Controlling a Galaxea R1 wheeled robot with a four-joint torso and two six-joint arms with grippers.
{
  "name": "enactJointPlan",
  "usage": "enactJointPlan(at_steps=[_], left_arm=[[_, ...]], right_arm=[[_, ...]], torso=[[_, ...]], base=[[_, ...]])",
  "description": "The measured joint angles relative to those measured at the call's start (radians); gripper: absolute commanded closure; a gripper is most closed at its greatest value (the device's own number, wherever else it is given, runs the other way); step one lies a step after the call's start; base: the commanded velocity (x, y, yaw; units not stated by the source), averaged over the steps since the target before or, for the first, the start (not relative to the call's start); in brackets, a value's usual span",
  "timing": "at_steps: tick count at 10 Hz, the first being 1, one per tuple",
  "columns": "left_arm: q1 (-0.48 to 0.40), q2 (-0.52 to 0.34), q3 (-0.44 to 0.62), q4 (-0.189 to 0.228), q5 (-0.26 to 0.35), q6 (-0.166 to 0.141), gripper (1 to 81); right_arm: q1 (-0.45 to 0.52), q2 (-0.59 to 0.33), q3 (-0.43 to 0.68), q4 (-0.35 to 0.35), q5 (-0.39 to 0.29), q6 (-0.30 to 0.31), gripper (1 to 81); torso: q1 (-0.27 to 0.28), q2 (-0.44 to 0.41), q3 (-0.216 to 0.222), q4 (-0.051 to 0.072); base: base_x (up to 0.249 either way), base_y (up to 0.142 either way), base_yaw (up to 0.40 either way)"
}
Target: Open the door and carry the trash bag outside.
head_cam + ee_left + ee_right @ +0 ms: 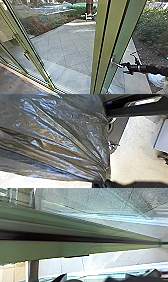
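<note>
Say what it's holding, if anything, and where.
The left gripper holds the trash bag by its gathered end. Whether the right gripper holds the handle cannot be told.

The right arm [156,70] reaches in from the head view's right edge — nearly level, dark, with a pale band [139,68] at the wrist. Its gripper [125,68] points toward the view's middle, the two fingers parted, one above the other. The left gripper [103,182] — dark, partly seen — sits at the left wrist view's lower edge.

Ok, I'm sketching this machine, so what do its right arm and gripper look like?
The right arm is black and rounded, with a narrow pale band near the gripper, which is black and angular. A thin dark piece juts up there.
</note>
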Motion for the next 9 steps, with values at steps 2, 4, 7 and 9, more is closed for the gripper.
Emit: enactJointPlan(at_steps=[2,4,7,9], left_arm=[[0.0,0.0,0.0,0.0,0.0,0.0,81.1],[0.0,0.003,0.0,0.0,0.0,0.0,81.1],[0.0,0.006,0.0,0.0,0.0,0.0,81.1],[0.0,0.006,0.0,0.0,0.0,0.0,81.1]], right_arm=[[0.054,-0.05,0.004,-0.025,-0.017,0.009,1.0],[0.091,-0.089,0.01,-0.093,-0.023,-0.022,1.0],[0.154,-0.11,-0.005,-0.213,-0.155,-0.046,1.0],[0.205,-0.102,-0.004,-0.314,-0.32,-0.047,1.0]], torso=[[0.0,0.0,0.0,0.0],[0.001,0.0,0.0,0.0],[0.002,0.0,0.0,0.0],[0.002,0.001,0.0,0.0]], base=[[0.0,0.0,0.0],[0.0,0.0,0.0],[0.0,0.0,0.0],[0.0,0.0,0.0]])
